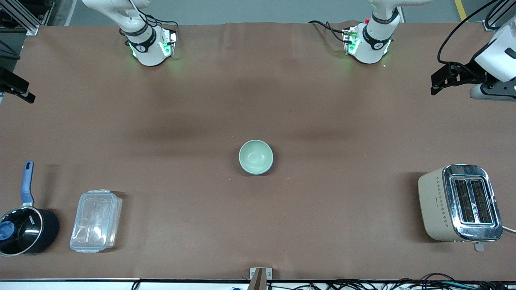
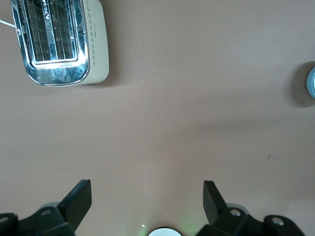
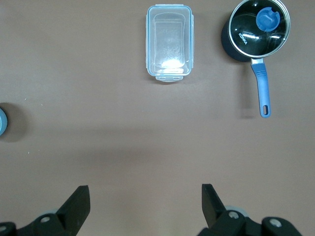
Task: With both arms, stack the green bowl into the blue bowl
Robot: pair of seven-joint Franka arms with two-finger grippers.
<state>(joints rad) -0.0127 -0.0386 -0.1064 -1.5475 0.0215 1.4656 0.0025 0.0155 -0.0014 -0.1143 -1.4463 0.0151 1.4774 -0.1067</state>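
Note:
The green bowl (image 1: 255,156) sits upright in the middle of the table. A thin darker blue edge (image 1: 269,169) shows round it; this is the blue bowl, which holds the green one. A sliver of the stacked bowls shows at the edge of the left wrist view (image 2: 311,83) and of the right wrist view (image 3: 2,122). My left gripper (image 1: 436,83) (image 2: 147,201) hangs open and empty high over the left arm's end of the table. My right gripper (image 1: 24,93) (image 3: 145,204) hangs open and empty high over the right arm's end. Both are well away from the bowls.
A beige and chrome toaster (image 1: 459,203) (image 2: 59,42) stands near the front camera at the left arm's end. A clear lidded plastic box (image 1: 96,221) (image 3: 169,42) and a black saucepan with a blue handle (image 1: 25,229) (image 3: 256,32) stand at the right arm's end.

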